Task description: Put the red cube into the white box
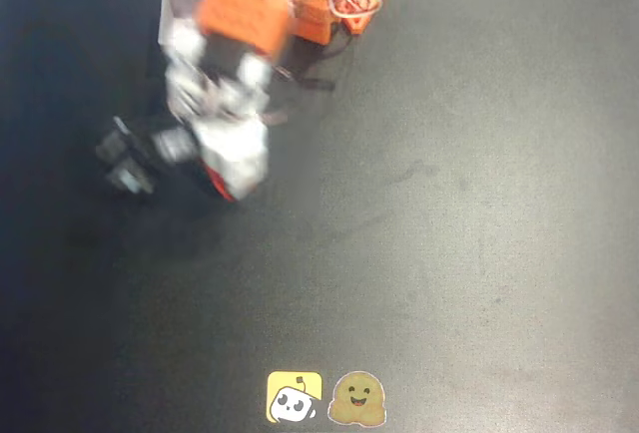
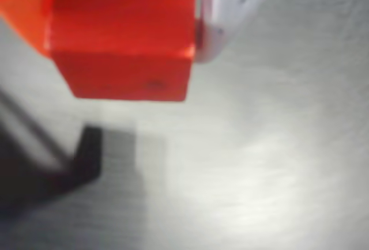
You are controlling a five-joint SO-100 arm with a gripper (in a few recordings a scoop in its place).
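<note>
While clamped between the orange and white fingers of the gripper (image 2: 124, 31), red cube (image 2: 124, 42) hangs above the dark table (image 1: 449, 204); white box (image 1: 180, 4) sits near, behind the arm. Risk: blurred, fast motion may shake the cube loose before the box

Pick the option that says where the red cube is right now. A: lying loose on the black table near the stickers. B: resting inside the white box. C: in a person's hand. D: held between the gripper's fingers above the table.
D: in the wrist view the red cube sits clamped between the orange finger and the white finger, with its shadow on the table below it.
</note>
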